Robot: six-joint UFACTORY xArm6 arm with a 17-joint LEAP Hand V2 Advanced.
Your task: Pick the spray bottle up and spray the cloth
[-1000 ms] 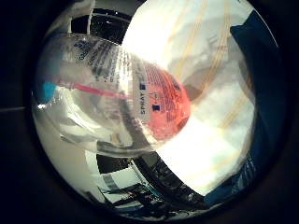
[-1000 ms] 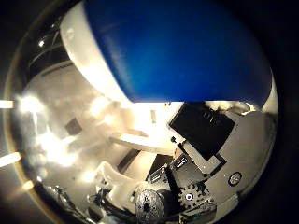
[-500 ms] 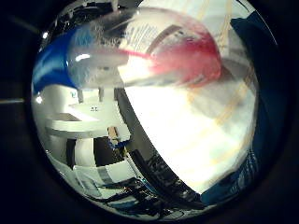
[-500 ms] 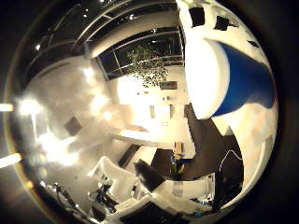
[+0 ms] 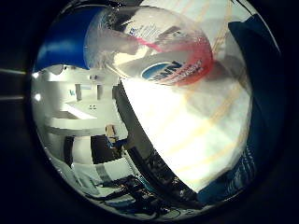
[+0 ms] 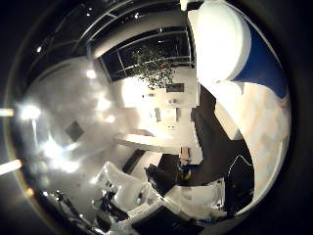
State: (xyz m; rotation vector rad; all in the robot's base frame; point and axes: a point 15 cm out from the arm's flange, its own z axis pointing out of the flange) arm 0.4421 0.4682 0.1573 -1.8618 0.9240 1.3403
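The spray bottle (image 5: 154, 51) is clear with pink liquid in its lower part, a printed label and a blue head (image 5: 65, 42). In the right little finger side palm view it lies across the far edge of a white cloth (image 5: 196, 131) with thin yellow stripes. The cloth fills much of that view. In the right thumb side palm view a white and blue rounded part (image 6: 235, 49), like the bottle's head, stands at the edge.
A dark blue thing (image 5: 266, 75) lies beside the cloth. White furniture (image 5: 84, 121) stands in the room beyond the cloth's edge. The right thumb side palm view shows a room with a leafy plant (image 6: 155, 67) and white chairs (image 6: 127, 186).
The bottle filled much of the little finger side view and now sits smaller at its edge. The blue and white part shrank in the thumb side view, and the hand's geared parts left it.
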